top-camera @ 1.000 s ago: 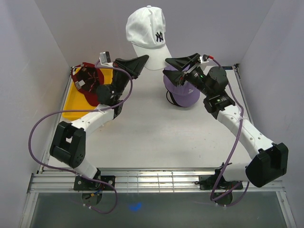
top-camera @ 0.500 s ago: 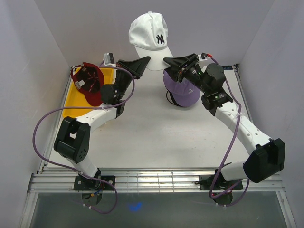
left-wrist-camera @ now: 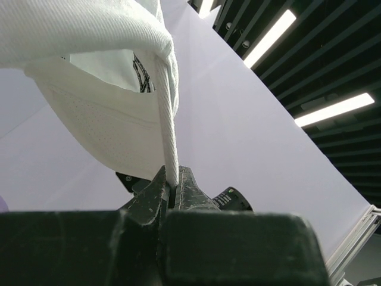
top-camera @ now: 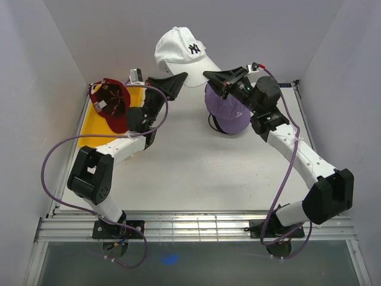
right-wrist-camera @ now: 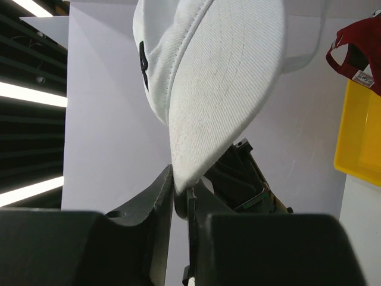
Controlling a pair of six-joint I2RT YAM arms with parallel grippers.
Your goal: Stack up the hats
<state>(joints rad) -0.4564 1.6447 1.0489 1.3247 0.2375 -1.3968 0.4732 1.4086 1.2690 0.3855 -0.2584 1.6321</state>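
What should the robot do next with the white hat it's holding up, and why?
Probably open the left gripper and let go. Both it and the right gripper pinch the brim of the white hat, and the purple hat lies on the right arm's side, so that arm can carry it over.

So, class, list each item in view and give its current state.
white cap: up off the table, brim pinched from both sides
left gripper: shut on white cap
right gripper: shut on white cap
purple cap: resting on the table
red cap: upturned, on yellow tray
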